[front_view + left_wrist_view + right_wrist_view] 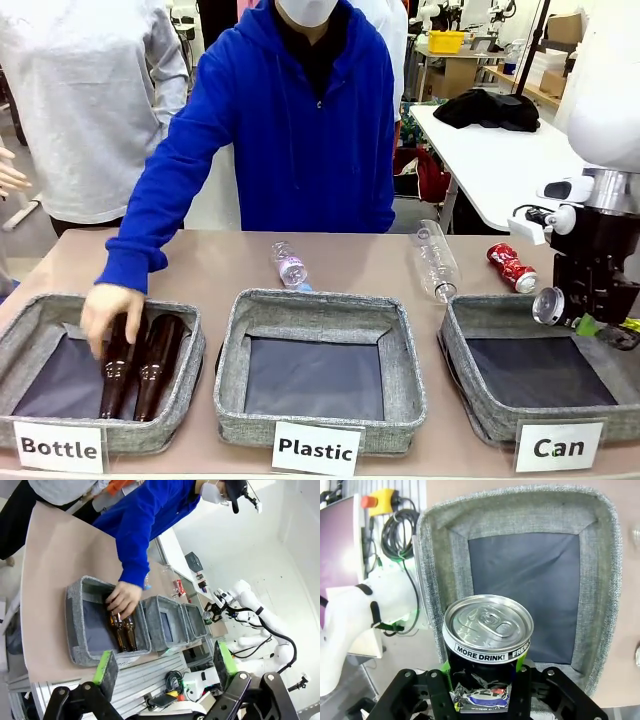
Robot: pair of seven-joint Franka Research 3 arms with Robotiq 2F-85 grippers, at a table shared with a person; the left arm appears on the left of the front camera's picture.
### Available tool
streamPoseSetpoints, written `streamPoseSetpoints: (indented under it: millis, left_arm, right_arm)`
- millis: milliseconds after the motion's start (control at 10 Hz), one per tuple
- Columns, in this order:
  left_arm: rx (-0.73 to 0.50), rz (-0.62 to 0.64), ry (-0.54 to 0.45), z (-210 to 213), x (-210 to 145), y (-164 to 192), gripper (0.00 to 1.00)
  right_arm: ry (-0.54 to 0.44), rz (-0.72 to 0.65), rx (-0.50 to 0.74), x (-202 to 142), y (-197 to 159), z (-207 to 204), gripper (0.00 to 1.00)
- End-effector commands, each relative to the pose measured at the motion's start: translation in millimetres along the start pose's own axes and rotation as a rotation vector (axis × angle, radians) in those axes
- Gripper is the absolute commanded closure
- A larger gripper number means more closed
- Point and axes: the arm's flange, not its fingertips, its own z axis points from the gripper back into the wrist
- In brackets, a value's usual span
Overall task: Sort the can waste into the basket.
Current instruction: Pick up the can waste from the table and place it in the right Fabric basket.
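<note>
A slim black can with a silver top sits between the fingers of my right gripper, whose green pads lie flush against its sides. In the front view that can hangs tilted over the far right rim of the grey basket labelled "Can", with my right gripper above that corner. Below the can, the basket's dark lining is bare. A crushed red can lies on the table just behind the basket. My left gripper hangs open high off the table's left end, holding nothing.
Two clear plastic bottles lie behind the baskets. The "Plastic" basket stands in the middle. At the left, a person's hand rests on brown bottles in the "Bottle" basket.
</note>
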Motion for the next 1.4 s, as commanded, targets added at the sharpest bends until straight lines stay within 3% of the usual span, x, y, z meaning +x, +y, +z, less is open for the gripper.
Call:
streamPoseSetpoints:
  millis: [0, 400, 600, 700, 800, 900, 1000, 1100, 1200, 1300]
  left_arm:
    - [0.006, -0.012, -0.019, -5, -4, 1, 0.0]
    - [0.015, -0.011, 0.009, -18, -3, 2, 0.0]
    - [0.006, -0.016, 0.069, -41, -3, 3, 0.0]
    - [0.01, -0.023, 0.11, -60, -5, 3, 0.0]
    - [0.037, -0.029, 0.135, -84, -9, 4, 0.0]
    - [0.036, -0.029, 0.188, -111, -13, 6, 0.0]
    - [0.059, -0.009, 0.234, -143, -17, 14, 0.0]
    - [0.064, 0.023, 0.272, -166, -19, 23, 0.0]
    - [0.079, 0.042, 0.271, -186, -20, 34, 0.0]
    - [0.057, 0.06, 0.33, -203, -19, 47, 0.0]
  right_arm:
    - [-0.007, -0.008, 0.03, 0, 1, 0, 0.05]
    - [-0.049, -0.03, 0.03, -3, -1, -2, 0.0]
    - [-0.105, -0.122, 0.005, -3, -2, 2, 0.0]
    - [-0.209, -0.233, -0.025, -2, -1, 6, 0.0]
    - [-0.403, -0.345, -0.034, -3, 2, 11, 0.0]
    - [-0.511, -0.431, -0.029, -5, 7, 14, 0.0]
    - [-0.742, -0.579, 0.032, -11, 12, 15, 0.0]
    - [-0.86, -0.776, 0.001, -24, 16, 14, 0.0]
    - [-0.919, -0.837, 0.044, -39, 25, 10, 0.0]
    - [-1.028, -0.951, 0.076, -59, 31, 0, 0.0]
